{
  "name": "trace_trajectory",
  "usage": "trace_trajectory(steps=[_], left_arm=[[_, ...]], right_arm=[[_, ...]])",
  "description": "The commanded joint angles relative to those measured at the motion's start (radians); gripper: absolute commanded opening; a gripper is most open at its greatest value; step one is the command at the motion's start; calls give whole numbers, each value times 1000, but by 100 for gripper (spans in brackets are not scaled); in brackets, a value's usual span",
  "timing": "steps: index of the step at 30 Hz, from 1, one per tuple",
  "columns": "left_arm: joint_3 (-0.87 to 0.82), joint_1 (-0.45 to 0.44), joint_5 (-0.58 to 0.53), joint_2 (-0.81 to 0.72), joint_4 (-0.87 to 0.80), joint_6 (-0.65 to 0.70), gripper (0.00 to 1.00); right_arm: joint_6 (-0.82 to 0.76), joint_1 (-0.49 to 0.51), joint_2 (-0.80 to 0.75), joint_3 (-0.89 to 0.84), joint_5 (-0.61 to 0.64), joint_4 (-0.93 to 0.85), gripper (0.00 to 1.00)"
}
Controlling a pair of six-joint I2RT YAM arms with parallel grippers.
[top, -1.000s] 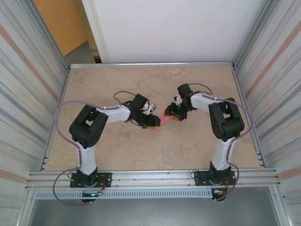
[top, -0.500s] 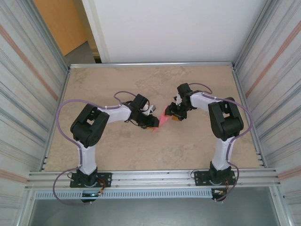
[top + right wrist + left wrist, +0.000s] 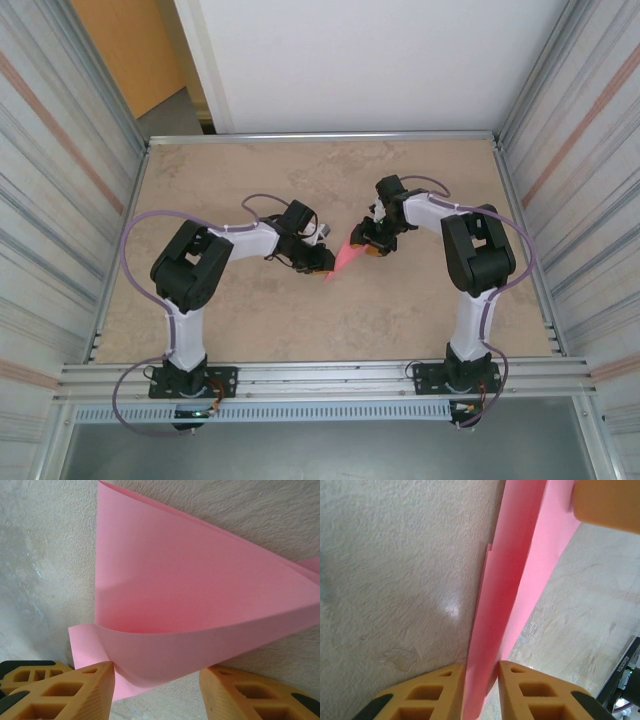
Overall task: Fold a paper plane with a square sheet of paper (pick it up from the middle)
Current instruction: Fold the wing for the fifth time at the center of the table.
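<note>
Now the folded pink paper (image 3: 343, 258) stood mid-frame on the tan table (image 3: 250, 330), pinched between the left gripper (image 3: 482, 672) fingers, while the right gripper (image 3: 157, 677) was spread around its curled lower edge.

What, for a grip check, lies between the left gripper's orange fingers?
The thin pink folded paper sheet, edge-on between both fingers, in the left wrist view.

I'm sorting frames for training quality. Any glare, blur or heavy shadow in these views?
Left wrist: a small glare spot on the table, the pink paper crisp. Right wrist: it throws a soft shadow on the table, no blur. Top external: even light, sharp.
</note>
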Motion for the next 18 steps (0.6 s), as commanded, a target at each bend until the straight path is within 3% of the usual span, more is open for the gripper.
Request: trace_trajectory(steps=[1, 18], left_arm=[[1, -7, -15, 36, -20, 15, 24], [20, -8, -31, 65, -61, 15, 20]], right_arm=[[-4, 22, 133, -41, 118, 67, 50], [-3, 30, 166, -29, 153, 39, 48]])
